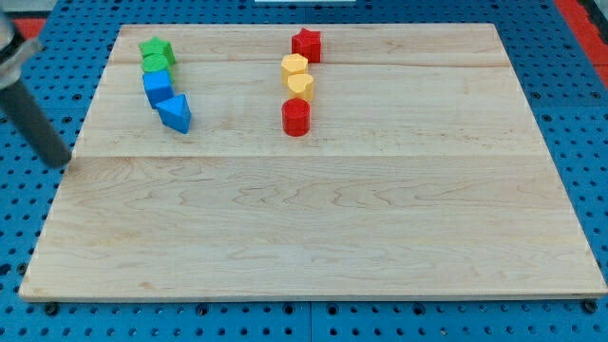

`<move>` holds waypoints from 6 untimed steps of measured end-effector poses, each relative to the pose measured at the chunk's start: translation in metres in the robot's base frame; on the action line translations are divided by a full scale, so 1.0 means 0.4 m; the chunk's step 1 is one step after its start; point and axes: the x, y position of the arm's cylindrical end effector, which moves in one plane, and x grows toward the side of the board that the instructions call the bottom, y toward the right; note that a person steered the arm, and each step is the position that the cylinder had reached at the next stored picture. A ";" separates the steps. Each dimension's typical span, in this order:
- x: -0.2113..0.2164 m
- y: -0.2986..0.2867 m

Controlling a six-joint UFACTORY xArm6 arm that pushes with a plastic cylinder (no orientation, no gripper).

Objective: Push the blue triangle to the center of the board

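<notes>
The blue triangle [176, 113] lies near the view's upper left on the wooden board [313, 237]. A blue cube [157, 87] touches it just above. My rod comes in from the view's left edge, and my tip [61, 160] sits at the board's left edge, well left of and a little below the blue triangle, touching no block.
A green star [156, 47] and a green block [155, 64] stack above the blue cube. A red star [306, 43], a yellow hexagon, a yellow heart and a red cylinder [296, 117] form a column at the upper middle. Blue pegboard [28, 218] surrounds the board.
</notes>
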 end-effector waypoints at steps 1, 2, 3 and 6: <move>-0.133 0.055; -0.152 0.271; -0.155 0.299; -0.109 0.363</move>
